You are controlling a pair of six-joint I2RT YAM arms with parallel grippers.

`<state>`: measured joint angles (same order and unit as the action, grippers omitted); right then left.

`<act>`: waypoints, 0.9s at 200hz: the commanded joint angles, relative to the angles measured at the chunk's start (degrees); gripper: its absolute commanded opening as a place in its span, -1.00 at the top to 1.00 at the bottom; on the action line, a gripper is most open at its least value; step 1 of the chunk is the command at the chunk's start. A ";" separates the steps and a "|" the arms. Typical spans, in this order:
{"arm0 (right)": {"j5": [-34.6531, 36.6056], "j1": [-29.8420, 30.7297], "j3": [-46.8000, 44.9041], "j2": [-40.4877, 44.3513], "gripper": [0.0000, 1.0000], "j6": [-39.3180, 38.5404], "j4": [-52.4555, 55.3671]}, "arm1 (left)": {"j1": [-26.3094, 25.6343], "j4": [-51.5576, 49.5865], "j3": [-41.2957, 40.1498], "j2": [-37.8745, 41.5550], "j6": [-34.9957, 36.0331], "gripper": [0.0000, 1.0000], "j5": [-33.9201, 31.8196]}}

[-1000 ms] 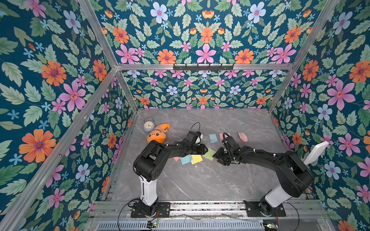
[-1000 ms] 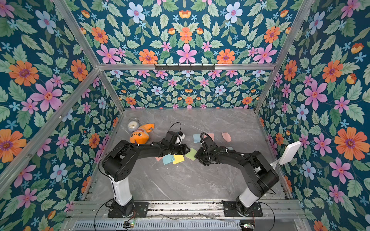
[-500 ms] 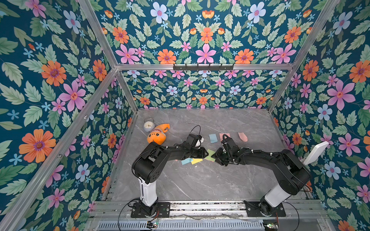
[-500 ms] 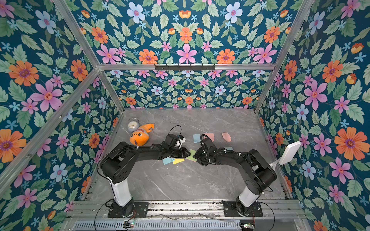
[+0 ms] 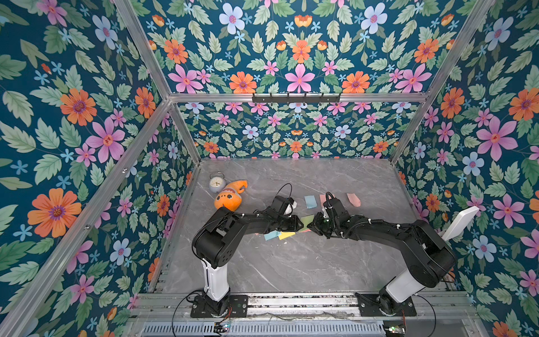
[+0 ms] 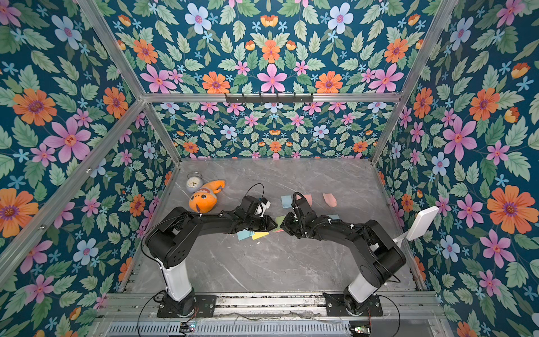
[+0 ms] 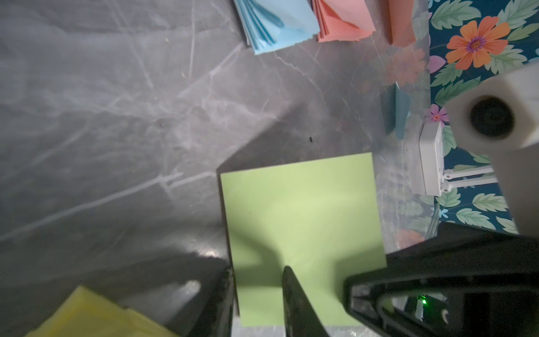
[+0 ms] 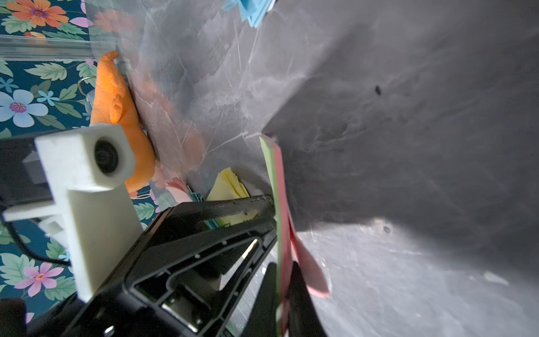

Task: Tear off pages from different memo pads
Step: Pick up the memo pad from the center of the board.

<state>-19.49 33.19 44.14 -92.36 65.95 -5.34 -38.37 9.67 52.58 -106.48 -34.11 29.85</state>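
A green memo pad with pink sheets under it sits mid-table between both arms in both top views. My right gripper is shut on its near edge, and a pink page curls loose beside the jaws. My left gripper stands open over the pad's opposite edge, with one of its fingers against the green face. Blue and yellow pads lie under the left arm. A blue pad, a pink one and a salmon page lie farther back.
An orange plush toy and a small alarm clock sit at the back left. A white panel on a stalk juts in from the right wall. Flowered walls close in three sides of the grey marble table.
My right gripper's jaws have closed on the green pad's edge. The left gripper has narrowed at the pad, now covering more of the blue and yellow pads.
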 commanded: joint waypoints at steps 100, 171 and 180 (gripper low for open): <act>-19.74 -6.58 -0.72 19.76 1.00 -9.75 2.74 | 9.79 53.91 -17.22 11.89 -26.00 -0.37 14.98; -24.69 -6.58 -0.86 21.99 1.00 -8.33 1.26 | 8.32 60.93 -17.72 11.49 -30.28 -0.17 19.04; -25.06 -6.56 -0.93 22.04 1.00 -8.05 0.65 | 8.31 60.44 -17.52 11.35 -30.17 -0.11 19.47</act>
<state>-42.13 26.63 43.33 -70.72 57.10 -1.98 -30.06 68.27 34.59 -95.11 -63.83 46.78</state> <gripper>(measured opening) 0.069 0.581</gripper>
